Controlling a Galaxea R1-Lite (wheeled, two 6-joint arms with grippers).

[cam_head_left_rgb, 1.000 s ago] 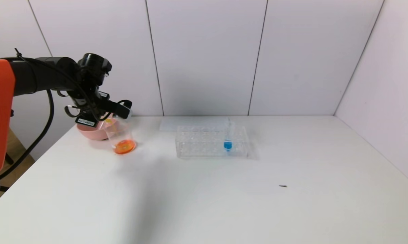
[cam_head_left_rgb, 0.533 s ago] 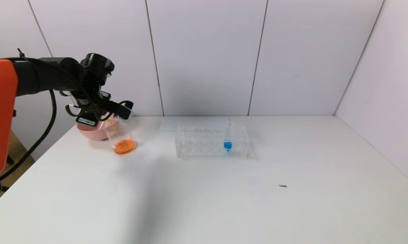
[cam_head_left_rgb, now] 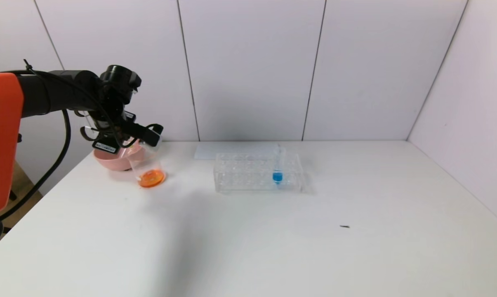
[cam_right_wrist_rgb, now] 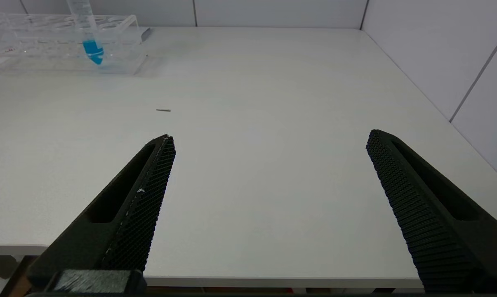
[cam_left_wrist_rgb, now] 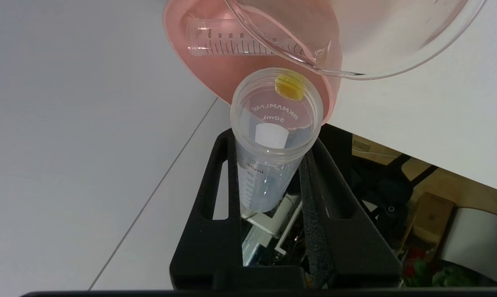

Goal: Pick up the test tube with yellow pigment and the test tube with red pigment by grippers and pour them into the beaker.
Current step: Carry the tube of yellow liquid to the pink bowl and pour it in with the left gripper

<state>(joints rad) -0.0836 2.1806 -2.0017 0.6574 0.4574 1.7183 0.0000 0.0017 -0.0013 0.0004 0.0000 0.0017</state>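
My left gripper point(cam_head_left_rgb: 151, 135) is shut on the test tube with yellow pigment point(cam_left_wrist_rgb: 275, 136) and holds it tilted at the rim of the beaker point(cam_head_left_rgb: 148, 163). The tube looks almost empty, with only a yellow blob point(cam_left_wrist_rgb: 288, 86) at its far end. The beaker's rim point(cam_left_wrist_rgb: 355, 62) lies just beyond the tube. Orange liquid point(cam_head_left_rgb: 151, 178) covers the beaker's bottom. No red-tipped tube shows; a clear empty graduated tube point(cam_left_wrist_rgb: 232, 41) lies in the pink bowl. My right gripper point(cam_right_wrist_rgb: 271, 135) is open and empty over the table's near edge, out of the head view.
The pink bowl point(cam_head_left_rgb: 106, 161) stands right behind the beaker at the table's back left corner. A clear tube rack point(cam_head_left_rgb: 248, 173) holds one blue-tipped tube point(cam_head_left_rgb: 277, 175) at mid table. A flat clear lid point(cam_head_left_rgb: 232, 150) lies behind the rack.
My left gripper with the tube has stayed in place above the beaker. The yellow streak seen earlier in the beaker no longer shows.
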